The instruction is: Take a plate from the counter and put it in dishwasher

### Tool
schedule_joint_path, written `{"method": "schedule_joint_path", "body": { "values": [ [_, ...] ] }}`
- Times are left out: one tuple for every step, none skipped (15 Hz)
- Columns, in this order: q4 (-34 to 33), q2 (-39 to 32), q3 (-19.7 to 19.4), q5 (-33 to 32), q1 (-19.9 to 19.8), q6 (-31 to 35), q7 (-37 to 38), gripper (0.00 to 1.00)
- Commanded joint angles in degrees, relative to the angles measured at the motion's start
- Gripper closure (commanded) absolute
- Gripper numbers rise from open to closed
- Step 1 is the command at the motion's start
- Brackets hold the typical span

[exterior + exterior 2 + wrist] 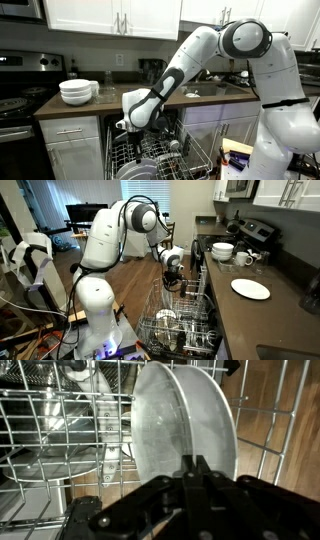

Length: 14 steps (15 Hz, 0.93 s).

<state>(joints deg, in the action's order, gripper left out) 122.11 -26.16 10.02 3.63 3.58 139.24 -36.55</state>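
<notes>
In the wrist view a white plate (185, 415) stands on edge between the grey wire tines of the dishwasher rack (50, 420). My gripper (200, 462) is shut on the plate's near rim. In both exterior views my gripper (135, 124) (172, 278) hangs low over the pulled-out dishwasher rack (165, 155) (180, 320), below the dark brown counter (130, 102) (235, 310). The held plate shows below the gripper in the exterior views. A second white plate (250, 288) lies flat on the counter.
A stack of deeper white bowls (77, 91) (222, 251) stands on the counter beside the black stove (15, 100) (255, 230). Other dishes (135, 170) sit in the rack. The open dishwasher door and rack stick out into the floor space.
</notes>
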Motion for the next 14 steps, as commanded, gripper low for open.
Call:
{"method": "schedule_joint_path", "body": {
  "values": [
    [-1.31,-1.03,0.97,-0.82,-1.19,-0.26,0.33,0.95],
    [-1.46,-1.2,0.94,-0.81,-1.19,-0.32,0.38,0.95],
    [-1.52,-1.26,1.0,-0.7,-1.25,-0.39,0.31,0.95],
    [-1.56,-1.24,1.05,-0.54,-1.32,-0.8,0.34,0.95],
    [-1.56,-1.14,1.31,-0.13,-1.57,-1.25,-0.05,0.95],
    [-1.53,-0.96,0.99,-0.48,-1.31,-1.81,0.74,0.9],
    [-1.47,-0.8,1.05,-0.33,-1.43,-2.2,0.71,0.69],
    [-1.35,-0.62,1.01,-0.25,-1.48,-2.51,0.91,0.63],
    [-1.16,-0.36,1.0,-0.18,-1.54,-2.88,1.06,0.57],
    [-0.88,0.06,0.96,-0.21,-1.55,-3.48,1.27,0.5],
    [-0.69,0.39,0.86,-0.33,-1.49,-3.93,1.59,0.45],
    [-0.38,0.92,0.83,-0.4,-1.43,-4.44,1.87,0.38],
    [-0.14,1.35,0.74,-0.61,-1.26,-4.7,2.34,0.32],
    [0.21,2.04,0.66,-0.8,-1.05,-5.06,2.91,0.26]
  ]
}}
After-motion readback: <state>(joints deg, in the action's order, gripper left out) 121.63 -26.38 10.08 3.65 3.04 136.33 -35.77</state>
